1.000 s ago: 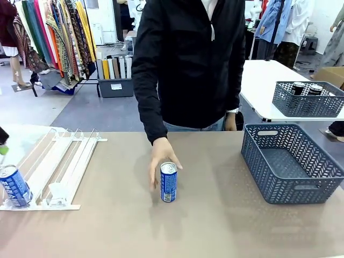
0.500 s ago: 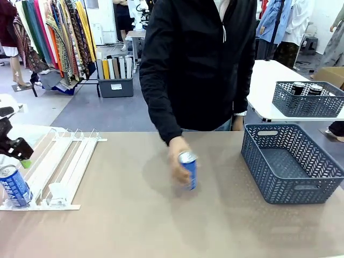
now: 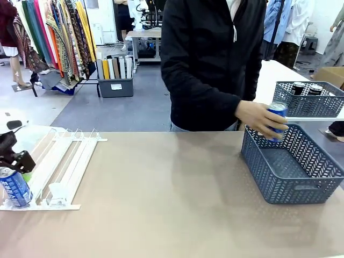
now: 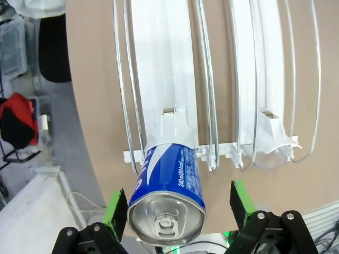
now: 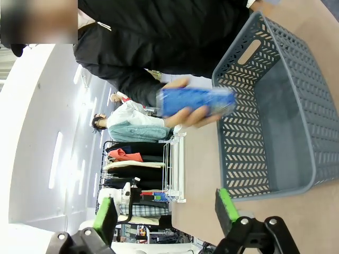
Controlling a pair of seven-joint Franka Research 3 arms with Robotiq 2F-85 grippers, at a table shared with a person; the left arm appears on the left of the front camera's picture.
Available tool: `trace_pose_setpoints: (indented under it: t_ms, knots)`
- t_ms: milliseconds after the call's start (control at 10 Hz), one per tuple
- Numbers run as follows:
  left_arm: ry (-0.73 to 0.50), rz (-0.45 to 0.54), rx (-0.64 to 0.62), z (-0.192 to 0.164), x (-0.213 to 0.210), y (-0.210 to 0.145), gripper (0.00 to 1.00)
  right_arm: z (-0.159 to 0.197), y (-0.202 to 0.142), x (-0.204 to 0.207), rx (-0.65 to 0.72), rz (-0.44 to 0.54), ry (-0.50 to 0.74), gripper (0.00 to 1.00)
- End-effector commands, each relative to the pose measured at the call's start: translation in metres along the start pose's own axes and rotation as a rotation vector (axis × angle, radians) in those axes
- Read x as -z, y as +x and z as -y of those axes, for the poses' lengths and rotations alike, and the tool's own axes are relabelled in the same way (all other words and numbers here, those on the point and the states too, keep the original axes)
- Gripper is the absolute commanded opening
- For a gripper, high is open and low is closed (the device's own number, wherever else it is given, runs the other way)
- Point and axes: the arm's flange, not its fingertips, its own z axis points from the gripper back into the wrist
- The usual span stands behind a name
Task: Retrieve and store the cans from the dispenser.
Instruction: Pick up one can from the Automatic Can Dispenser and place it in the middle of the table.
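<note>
Currently in the dispenser (image 3: pixel 59 166): I see one blue can, the rack can (image 3: pixel 15 187), standing on its base at the near end of the lane on the robot's far left; its body rests against the small front stop.
Dispenser, left wrist view: the white rails (image 4: pixel 169 79) run away from the camera; the rack can (image 4: pixel 169 180) sits at their near end, silver top towards the lens.
Left gripper (image 3: pixel 16 164): at the table's left edge, just behind and above the rack can.
Left gripper jaws (image 4: pixel 177 209): spread wide, one green pad on each side of the rack can's top; one pad (image 4: pixel 117 211) is just beside the can wall and I cannot tell whether it touches; the other pad (image 4: pixel 238 203) stands clearly apart from the can.
Right gripper (image 5: pixel 165 211): pads spread wide; I see nothing between them.
Person's hand (image 3: pixel 257 119): fingers wrapped around a second blue can, the carried can (image 3: pixel 277 121); the can is roughly upright, in the air over the far left corner of the basket (image 3: pixel 301 188).
Carried can, right wrist view: motion-blurred (image 5: pixel 196 101), gripped by the hand (image 5: pixel 185 115) just beside the basket's handle wall (image 5: pixel 249 148).
Basket: grey-blue lattice plastic; on the table's (image 3: pixel 172 193) right side, well apart from the dispenser.
</note>
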Motion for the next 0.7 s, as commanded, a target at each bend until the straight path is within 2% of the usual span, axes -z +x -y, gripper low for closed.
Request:
trace_pose_setpoints:
  t_ms: [0,400,500,600]
  knots:
    - [0.027,-0.022,-0.027,-0.0044,-0.0018,0.0040,1.00,-0.0018,0.0014,-0.0010,-0.012,-0.003,0.003,1.00]
    - [0.019,-0.036,-0.024,-0.0075,-0.0008,0.0061,1.00,-0.0018,0.0014,-0.0010,-0.012,-0.003,0.003,1.00]
    - [0.029,-0.038,-0.017,-0.0083,-0.0012,0.0056,0.43,-0.0018,0.0014,-0.0010,-0.012,-0.003,0.003,1.00]
    - [0.021,-0.041,-0.018,-0.0102,-0.0013,0.0049,0.00,-0.0018,0.0014,-0.0010,-0.012,-0.003,0.003,1.00]
